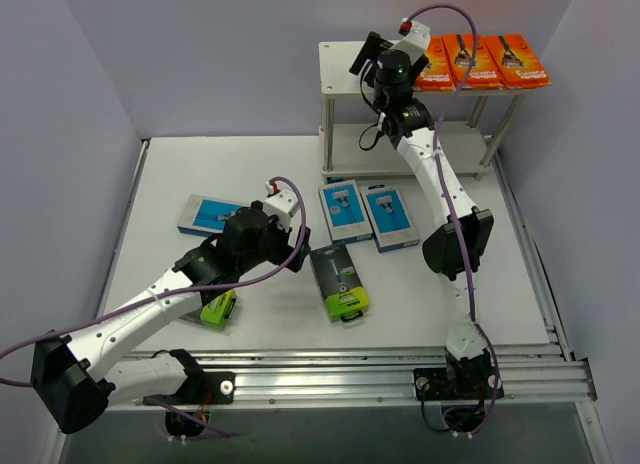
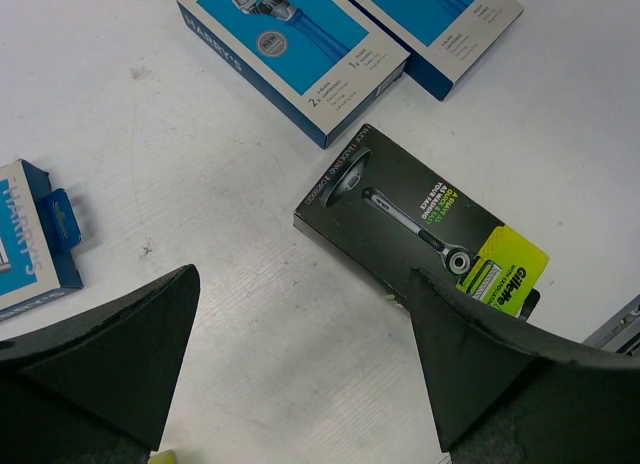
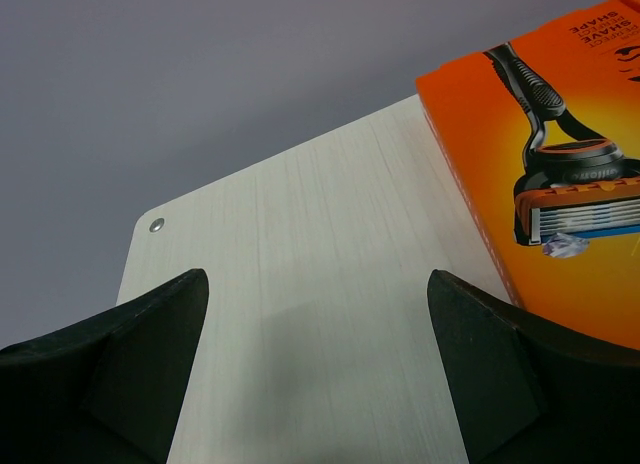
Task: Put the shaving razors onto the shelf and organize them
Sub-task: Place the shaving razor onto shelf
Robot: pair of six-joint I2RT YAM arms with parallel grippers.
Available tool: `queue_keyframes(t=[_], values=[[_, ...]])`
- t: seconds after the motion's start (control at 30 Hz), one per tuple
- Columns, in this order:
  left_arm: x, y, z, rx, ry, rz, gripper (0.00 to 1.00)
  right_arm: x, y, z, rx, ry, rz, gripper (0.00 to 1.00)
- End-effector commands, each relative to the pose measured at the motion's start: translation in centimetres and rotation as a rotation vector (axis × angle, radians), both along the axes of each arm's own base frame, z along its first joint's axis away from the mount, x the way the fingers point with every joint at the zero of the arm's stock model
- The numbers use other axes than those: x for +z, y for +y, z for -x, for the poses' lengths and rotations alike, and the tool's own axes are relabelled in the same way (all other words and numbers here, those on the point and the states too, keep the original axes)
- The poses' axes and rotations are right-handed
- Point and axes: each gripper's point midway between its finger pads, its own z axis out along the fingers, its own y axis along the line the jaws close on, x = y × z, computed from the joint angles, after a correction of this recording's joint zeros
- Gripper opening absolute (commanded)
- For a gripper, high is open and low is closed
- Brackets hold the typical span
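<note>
The shelf [image 1: 340,59] stands at the far side of the desk [image 1: 240,164], its pale boards joined by thin metal posts. Three orange razor packs [image 1: 480,62], each with a razor picture, lie side by side on the right part of its top board. The right hand [image 3: 318,276] hovers over the bare left part, fingers spread, holding nothing. Two light blue packs [image 1: 343,211] lie side by side mid-desk, with a third blue pack [image 1: 207,214] further left. A black pack [image 1: 339,281] with a lime-green end lies nearer. A second black pack [image 1: 219,309] shows partly beneath the left arm. The left hand [image 2: 303,274] hangs spread and empty above the desk, beside the first black pack.
</note>
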Motion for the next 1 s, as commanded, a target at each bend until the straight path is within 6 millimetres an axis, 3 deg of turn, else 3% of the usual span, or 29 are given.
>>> queue_keyframes(t=[0.0, 0.97], values=[[2.2, -0.8, -0.3, -0.011, -0.028, 0.044, 0.94, -1.7, -1.2, 0.0, -0.016, 0.058, -0.003, 0.86], [1.8, -1.2, -0.3, -0.024, -0.016, 0.041, 0.94, -2.6, -3.7, -0.5, -0.066, 0.078, -0.016, 0.86]])
